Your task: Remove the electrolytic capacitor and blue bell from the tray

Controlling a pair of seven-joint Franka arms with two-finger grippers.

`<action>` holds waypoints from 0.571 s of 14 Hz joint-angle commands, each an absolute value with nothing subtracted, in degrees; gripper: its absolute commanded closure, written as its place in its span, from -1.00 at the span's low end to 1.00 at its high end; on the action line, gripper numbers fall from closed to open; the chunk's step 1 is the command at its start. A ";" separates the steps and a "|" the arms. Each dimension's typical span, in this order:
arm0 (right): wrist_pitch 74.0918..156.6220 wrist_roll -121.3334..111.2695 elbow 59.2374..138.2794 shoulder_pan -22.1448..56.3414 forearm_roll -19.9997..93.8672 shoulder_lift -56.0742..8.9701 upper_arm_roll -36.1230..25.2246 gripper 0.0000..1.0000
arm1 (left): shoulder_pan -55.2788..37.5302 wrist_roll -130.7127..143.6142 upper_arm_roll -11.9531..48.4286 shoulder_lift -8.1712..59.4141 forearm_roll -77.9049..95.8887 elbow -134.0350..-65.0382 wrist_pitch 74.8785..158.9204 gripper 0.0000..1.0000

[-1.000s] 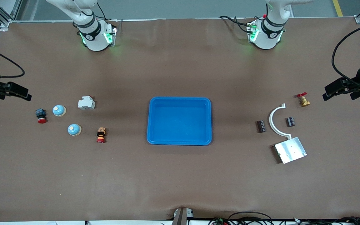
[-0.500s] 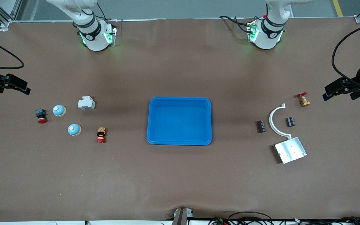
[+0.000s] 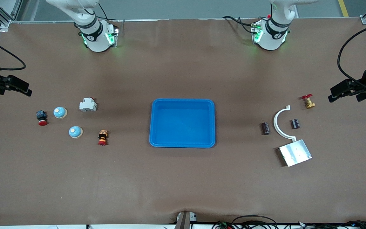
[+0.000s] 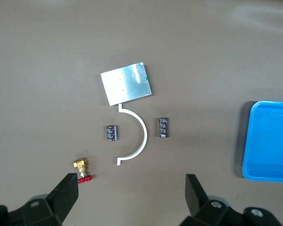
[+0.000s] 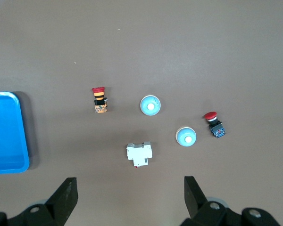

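Two black capacitors (image 3: 265,128) (image 3: 295,123) lie toward the left arm's end of the table, either side of a white curved piece (image 3: 280,125). In the left wrist view they show as one capacitor (image 4: 163,127) and the other (image 4: 112,133). Two light blue bells (image 3: 60,112) (image 3: 75,132) sit toward the right arm's end, also in the right wrist view (image 5: 186,136) (image 5: 150,105). The blue tray (image 3: 183,100) in the middle holds nothing. My left gripper (image 3: 343,99) (image 4: 132,197) hangs open, high beside the brass valve. High near the bells, my right gripper (image 3: 16,93) (image 5: 130,197) is open too.
By the bells are a white breaker block (image 3: 88,104), a red push button on a blue base (image 3: 41,117) and an orange and red button (image 3: 102,137). By the capacitors are a brass valve with a red handle (image 3: 308,101) and a metal plate (image 3: 295,152).
My right gripper has shifted slightly up in the front view. The left gripper and all things on the table are where they were.
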State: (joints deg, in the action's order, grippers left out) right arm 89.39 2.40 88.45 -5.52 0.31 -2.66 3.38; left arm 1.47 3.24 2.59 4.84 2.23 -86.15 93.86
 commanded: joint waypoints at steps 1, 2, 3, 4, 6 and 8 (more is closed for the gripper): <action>90.17 3.08 90.44 -3.08 0.44 -0.79 1.06 -1.00 | 1.49 3.78 2.55 4.75 2.20 -85.78 93.60 -1.00; 90.26 3.08 90.44 -2.82 0.44 -0.79 0.97 -1.00 | 1.49 3.78 2.55 4.75 2.20 -85.78 93.60 -1.00; 90.35 3.08 90.44 -2.55 0.44 -0.79 0.97 -1.00 | 1.49 3.78 2.55 4.75 2.20 -85.78 93.60 -1.00; 90.35 3.08 90.44 -2.55 0.44 -0.79 0.97 -1.00 | 1.49 3.78 2.55 4.75 2.20 -85.78 93.60 -1.00; 90.44 3.16 90.44 -2.03 0.44 -0.79 0.53 -1.00 | 1.49 3.78 2.55 4.75 2.20 -85.78 93.60 -1.00; 90.35 3.16 90.44 -0.09 0.44 -0.88 -1.92 -1.00 | 1.49 3.69 2.55 4.75 2.20 -85.78 93.60 -1.00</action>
